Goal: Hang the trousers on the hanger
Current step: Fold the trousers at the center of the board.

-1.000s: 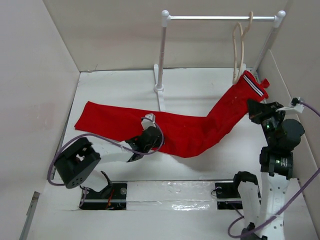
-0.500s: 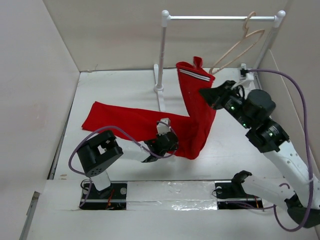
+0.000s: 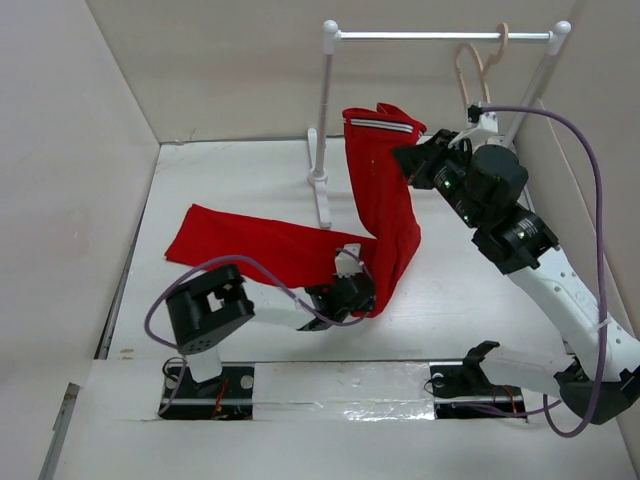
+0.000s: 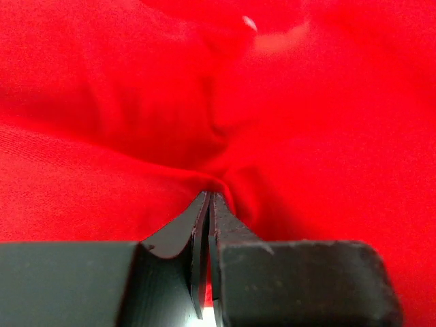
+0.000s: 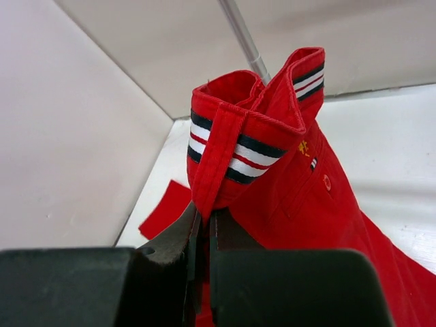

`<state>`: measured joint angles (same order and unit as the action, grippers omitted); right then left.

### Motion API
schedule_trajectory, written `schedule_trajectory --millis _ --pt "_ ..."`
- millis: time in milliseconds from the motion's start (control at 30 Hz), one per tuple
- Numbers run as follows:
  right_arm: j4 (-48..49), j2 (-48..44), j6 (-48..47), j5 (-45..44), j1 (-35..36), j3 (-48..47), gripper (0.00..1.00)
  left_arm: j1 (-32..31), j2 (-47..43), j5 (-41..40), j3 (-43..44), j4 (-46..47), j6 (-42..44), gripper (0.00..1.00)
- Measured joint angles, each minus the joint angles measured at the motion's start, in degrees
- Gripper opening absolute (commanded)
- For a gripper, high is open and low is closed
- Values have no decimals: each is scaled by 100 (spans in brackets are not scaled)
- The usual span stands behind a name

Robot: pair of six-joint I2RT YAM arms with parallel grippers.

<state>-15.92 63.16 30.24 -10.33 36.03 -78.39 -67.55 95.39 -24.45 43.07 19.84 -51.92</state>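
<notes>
The red trousers (image 3: 290,245) lie folded on the white floor. One end is lifted high, its striped waistband (image 3: 382,124) near the rack. My right gripper (image 3: 412,160) is shut on that waistband edge, which shows in the right wrist view (image 5: 245,153). My left gripper (image 3: 362,293) is shut on the cloth at the fold low on the floor; red cloth (image 4: 218,109) fills its wrist view. The pale wooden hanger (image 3: 476,62) hangs by its hook from the silver bar, right of the raised waistband and apart from it.
A white-posted rack with a silver bar (image 3: 440,36) stands at the back; its left post (image 3: 325,110) is just left of the raised cloth. White walls close in on the left (image 3: 70,180), back and right.
My right gripper has carried the waistband from the right side up and left toward the rack. My left gripper has slid right along the cloth. The hanger has swung on the bar.
</notes>
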Motion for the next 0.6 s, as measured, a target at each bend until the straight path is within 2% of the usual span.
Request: schedule_trajectory --millis 267,333,433,467,500,600 --pt "-205 479 -7 221 -249 -957 0 -278 1685 426 1451 793 -321 0" --pt "-219 511 -9 267 -297 -975 0 -310 1917 564 1803 859 -352 6" --pt "-254 518 -26 326 -354 -975 0 -400 1921 595 2000 844 -289 41" --pt "-251 516 -28 328 -372 -973 0 -415 1834 535 1958 828 -267 62" --pt "-249 516 -31 328 -380 -968 0 -422 1676 472 1838 813 -216 68" --pt "-157 496 -31 350 -385 -848 0 -323 767 378 1119 728 -173 68"
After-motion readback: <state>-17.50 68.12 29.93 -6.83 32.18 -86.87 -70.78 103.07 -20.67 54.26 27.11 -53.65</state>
